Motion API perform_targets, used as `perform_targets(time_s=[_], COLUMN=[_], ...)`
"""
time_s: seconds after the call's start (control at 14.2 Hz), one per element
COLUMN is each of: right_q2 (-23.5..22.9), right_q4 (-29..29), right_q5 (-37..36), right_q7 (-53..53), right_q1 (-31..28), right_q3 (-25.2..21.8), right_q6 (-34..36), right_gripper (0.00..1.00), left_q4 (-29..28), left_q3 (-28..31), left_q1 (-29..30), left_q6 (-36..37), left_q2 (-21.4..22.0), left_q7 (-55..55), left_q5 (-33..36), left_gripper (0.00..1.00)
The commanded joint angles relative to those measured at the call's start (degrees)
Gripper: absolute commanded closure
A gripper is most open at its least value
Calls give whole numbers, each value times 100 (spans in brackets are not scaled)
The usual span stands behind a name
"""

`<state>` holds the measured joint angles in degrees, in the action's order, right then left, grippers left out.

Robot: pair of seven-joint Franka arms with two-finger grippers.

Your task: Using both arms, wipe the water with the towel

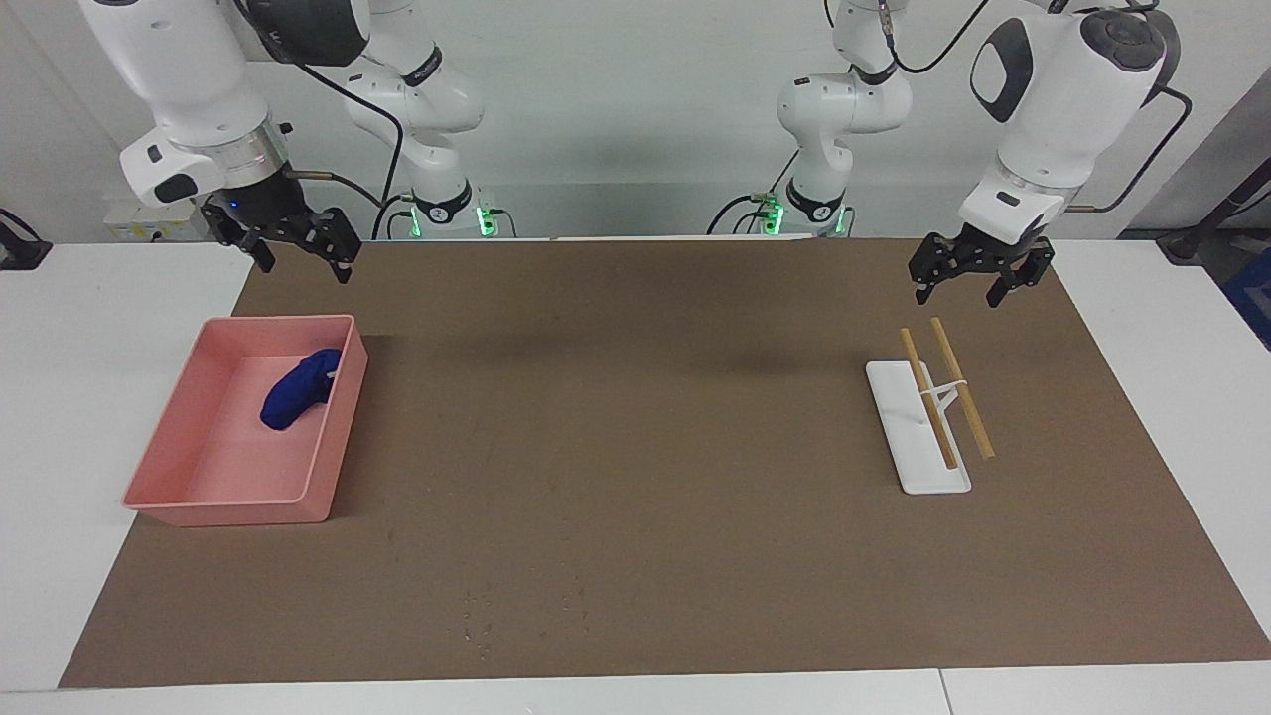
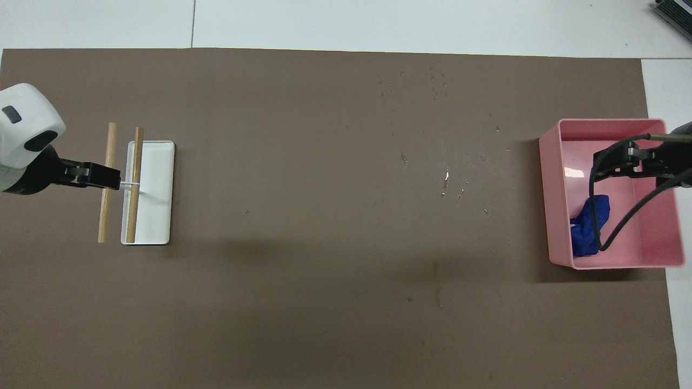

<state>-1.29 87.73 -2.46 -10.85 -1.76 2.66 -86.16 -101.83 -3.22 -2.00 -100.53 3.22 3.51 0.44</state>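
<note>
The towel (image 1: 294, 393) lies bunched up inside the pink tray (image 1: 179, 437), close to the tray's wall on the side toward the middle of the table. The water (image 1: 487, 616) is a patch of tiny drops on the brown mat (image 1: 645, 447), toward the middle of the table from the tray and well apart from it.

The right gripper (image 1: 296, 260) hangs high in the air over the tray. Its jaws are spread and it holds nothing. The left gripper (image 1: 957, 288) waits in the air toward the left arm's end of the table, well apart from the tray, high above the two wooden sticks (image 1: 943, 397) on the white holder (image 1: 918, 467). Its jaws are spread too, and empty.

A few things could go wrong. The towel sits right by the tray wall, so a finger coming down could hit the wall and push the tray. The soft towel could slip out if only a bit is pinched. The drops are small and spread out, so a wipe could miss some. The left gripper could bump the sticks if it drops low.
</note>
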Motion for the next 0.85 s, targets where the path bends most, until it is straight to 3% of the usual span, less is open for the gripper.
perform_targets(time_s=[0.0, 0.78], right_q2=[155, 181], right_q4=[192, 298], right_q5=[193, 193], right_q7=[136, 171], right_q1=[-62, -26], right_q3=[33, 41], right_q6=[-154, -225], right_gripper=[0, 0], left_q4=[-109, -83], left_q3=[32, 41], left_q1=[-47, -46], left_q6=[-37, -2], left_q2=[117, 135], left_q7=[-61, -61], left_q5=[-62, -62], left_gripper=[0, 0])
